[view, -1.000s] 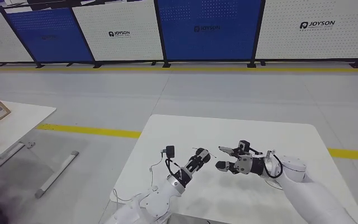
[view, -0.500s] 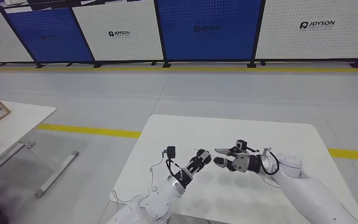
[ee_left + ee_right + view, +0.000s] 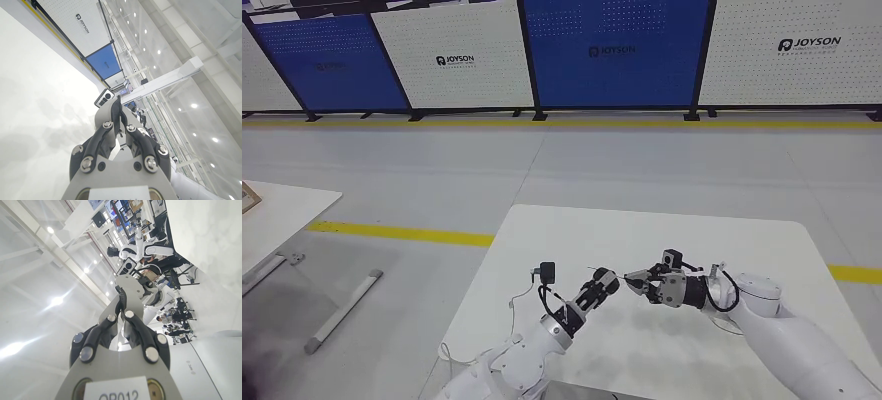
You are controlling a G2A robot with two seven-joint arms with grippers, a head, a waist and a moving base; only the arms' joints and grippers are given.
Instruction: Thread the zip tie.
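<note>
Both arms meet tip to tip above the white table (image 3: 662,235). My left gripper (image 3: 606,280) comes in from the near left and is shut on a thin zip tie (image 3: 622,277), whose dark end (image 3: 118,98) sticks out past its closed fingers (image 3: 110,115). Facing it from the right, my right gripper (image 3: 639,284) is shut on the other part of the zip tie (image 3: 118,288). In the right wrist view its fingers (image 3: 132,300) are pressed together, with the left arm just beyond. The short span of the tie between the two grippers is hard to make out.
A small black camera (image 3: 545,269) with a thin white cable (image 3: 512,303) is mounted on the left arm's wrist. The table's left edge (image 3: 477,290) is close by. Another white table (image 3: 282,215) stands across the floor to the left.
My right gripper, open a second ago, moved left toward the left gripper and has shut at the zip tie. The left gripper stayed almost still, shut.
</note>
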